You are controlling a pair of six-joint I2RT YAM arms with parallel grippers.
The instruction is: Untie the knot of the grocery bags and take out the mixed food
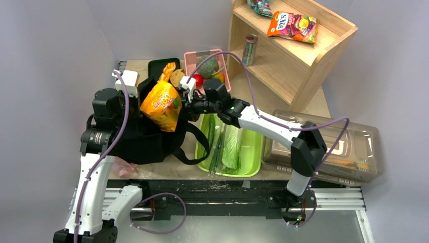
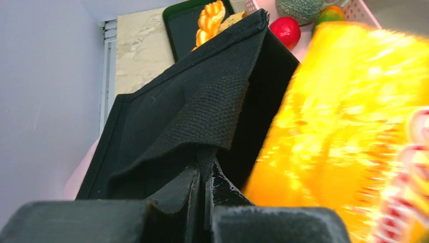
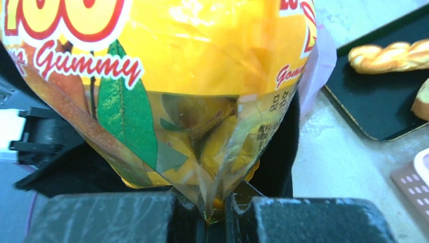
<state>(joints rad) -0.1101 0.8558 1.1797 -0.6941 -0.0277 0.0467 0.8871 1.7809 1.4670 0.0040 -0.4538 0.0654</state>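
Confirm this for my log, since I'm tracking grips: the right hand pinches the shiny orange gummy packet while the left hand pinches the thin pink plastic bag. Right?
Not quite. The left hand pinches the black woven fabric bag, not a pink plastic one; the left wrist view shows it. The right hand does pinch the shiny orange gummy packet.

Pale lilac-grey walls closed the left and far sides. Soft, even light fell on a marble-patterned table, with a light wooden shelf unit at its far right and metal rails along its near edge.
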